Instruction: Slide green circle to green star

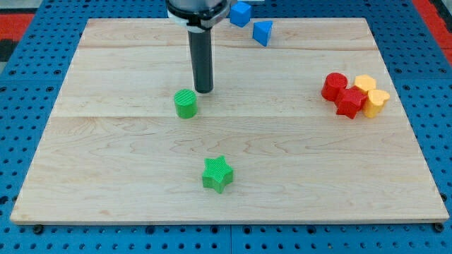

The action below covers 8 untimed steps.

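The green circle (186,103) stands left of the board's middle. The green star (217,173) lies below it and a little to the right, near the view's bottom, well apart from the circle. My tip (203,91) rests on the board just up and to the right of the green circle, close to it; I cannot tell whether it touches. The dark rod rises from the tip to the view's top.
A wooden board (106,176) on a blue pegboard. Two blue blocks (241,13) (263,32) lie at the top. At the right, a red circle (334,85), a red star (349,101), a yellow block (365,84) and a yellow heart (376,101) cluster together.
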Available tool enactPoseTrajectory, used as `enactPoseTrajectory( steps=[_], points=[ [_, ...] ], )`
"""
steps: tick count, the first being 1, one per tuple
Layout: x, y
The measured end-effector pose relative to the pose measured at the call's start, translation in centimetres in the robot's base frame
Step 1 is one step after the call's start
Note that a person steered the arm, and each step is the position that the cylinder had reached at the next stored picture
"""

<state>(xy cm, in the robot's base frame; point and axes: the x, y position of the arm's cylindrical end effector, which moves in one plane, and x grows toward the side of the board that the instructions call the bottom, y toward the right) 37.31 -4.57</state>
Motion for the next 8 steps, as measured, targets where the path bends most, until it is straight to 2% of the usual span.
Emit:
enactPoseTrajectory(
  steps=[1,2,4,5,6,7,8],
  points=[
    [-0.7,-3.5],
    [1.8,-5.0],
    [9.8,-3.3],
    [8.2,-4.4],
    [4.1,-5.5],
    [3.0,-4.4],
    [5.2,-2.9]
  ],
)
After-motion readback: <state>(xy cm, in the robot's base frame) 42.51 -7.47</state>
